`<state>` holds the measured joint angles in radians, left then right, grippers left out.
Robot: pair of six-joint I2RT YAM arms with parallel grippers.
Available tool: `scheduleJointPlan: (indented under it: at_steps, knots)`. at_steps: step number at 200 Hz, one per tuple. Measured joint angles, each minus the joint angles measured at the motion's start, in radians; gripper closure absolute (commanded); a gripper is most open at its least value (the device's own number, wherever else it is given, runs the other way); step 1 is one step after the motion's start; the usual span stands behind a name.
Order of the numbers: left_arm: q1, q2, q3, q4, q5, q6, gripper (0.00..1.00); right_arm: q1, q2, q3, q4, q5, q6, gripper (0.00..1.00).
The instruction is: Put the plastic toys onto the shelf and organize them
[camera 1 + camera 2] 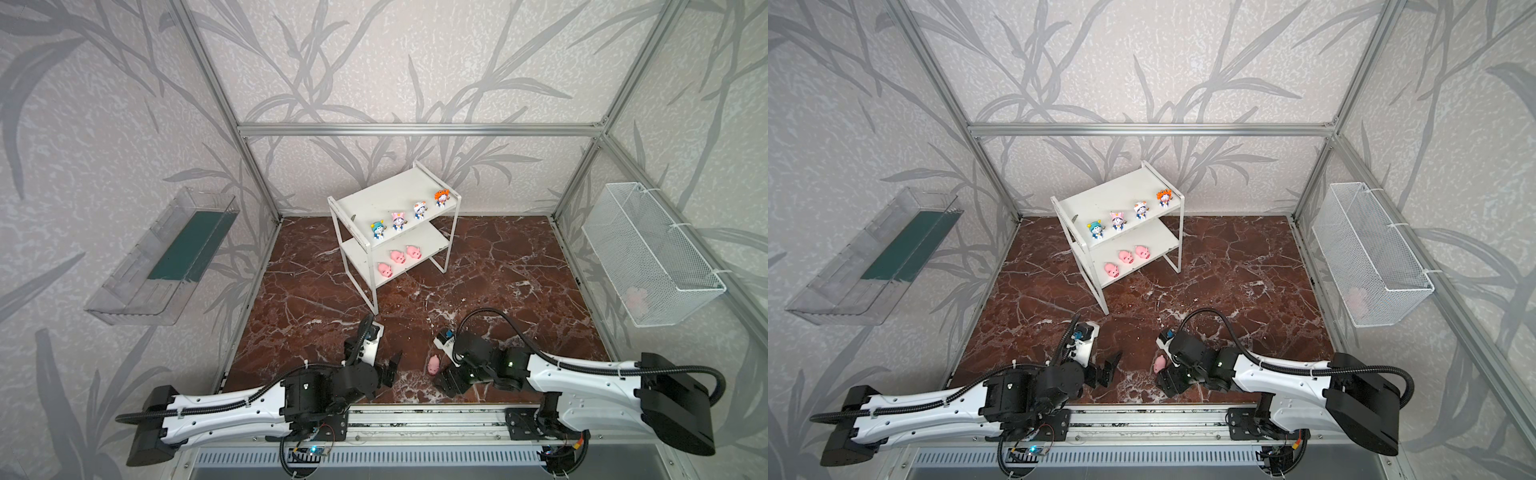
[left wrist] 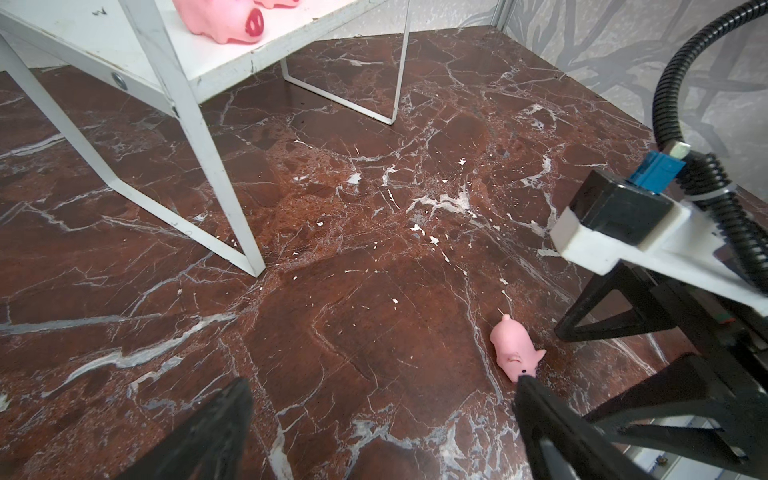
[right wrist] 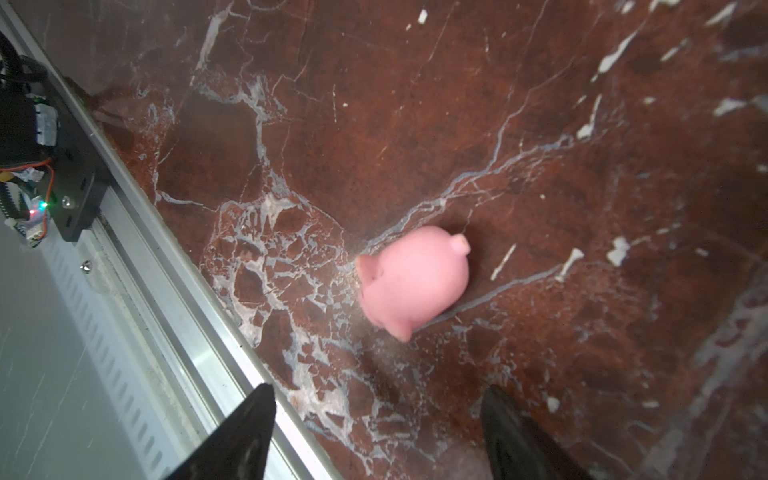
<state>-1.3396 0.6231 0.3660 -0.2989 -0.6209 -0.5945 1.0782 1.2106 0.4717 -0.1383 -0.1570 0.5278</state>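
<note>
One pig (image 3: pixel 411 280) lies loose on the worktop (image 3: pixel 540 124) just ahead of the right fingers (image 3: pixel 253 419), wide and empty; the left fingers (image 2: pixel 216 428) are wide too. It probably belongs beside the three pigs (image 1: pixel 397 257) on the shelf (image 1: pixel 386 195).

Twin overhead views of everything; right wrist view low over one pig (image 2: pixel 515 351)
</note>
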Motion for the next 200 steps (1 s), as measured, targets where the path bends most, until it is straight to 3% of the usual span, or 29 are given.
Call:
scheduleJointPlan:
  at_steps: [110,157,200]
  knots:
    - [0.000,-0.077,0.000,-0.047,0.013,0.000,0.01,0.024,0.283,0.195,0.045,0.026,-0.077,0.17]
    - [0.000,-0.078,0.000,-0.050,0.014,0.000,0.01,0.032,0.289,0.208,0.034,0.055,-0.108,0.16]
    - [0.000,-0.093,-0.003,-0.058,0.020,0.000,0.01,0.034,0.208,0.180,0.011,0.102,-0.106,0.16]
